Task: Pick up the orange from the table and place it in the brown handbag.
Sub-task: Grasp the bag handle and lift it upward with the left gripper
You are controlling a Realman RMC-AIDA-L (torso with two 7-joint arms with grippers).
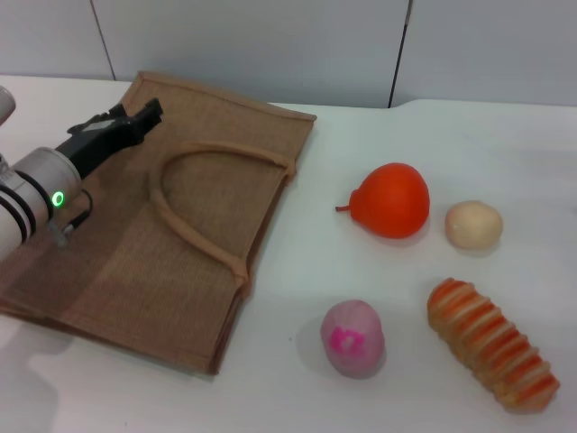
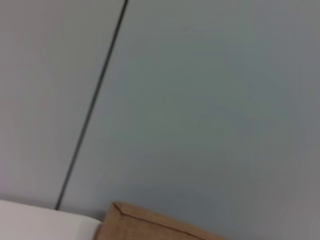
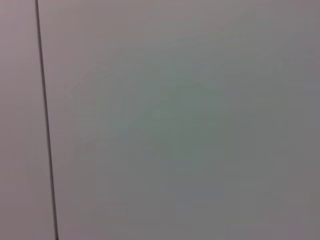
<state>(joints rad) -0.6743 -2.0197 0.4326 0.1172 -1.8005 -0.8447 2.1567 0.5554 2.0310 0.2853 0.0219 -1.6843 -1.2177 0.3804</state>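
The orange (image 1: 392,200), smooth and orange-red with a pointed stem end, lies on the white table right of centre. The brown handbag (image 1: 117,262) lies flat on the left, its loop handle (image 1: 185,225) facing the fruit. A corner of the bag also shows in the left wrist view (image 2: 145,224). My left gripper (image 1: 144,115) hovers over the bag's far left part, well apart from the orange. My right gripper is out of view; its wrist view shows only the wall.
A small beige ball (image 1: 473,225) sits right of the orange. A ridged orange-and-cream oblong (image 1: 491,343) lies at the front right. A pink round fruit (image 1: 352,337) sits in front of the orange. A grey panelled wall stands behind the table.
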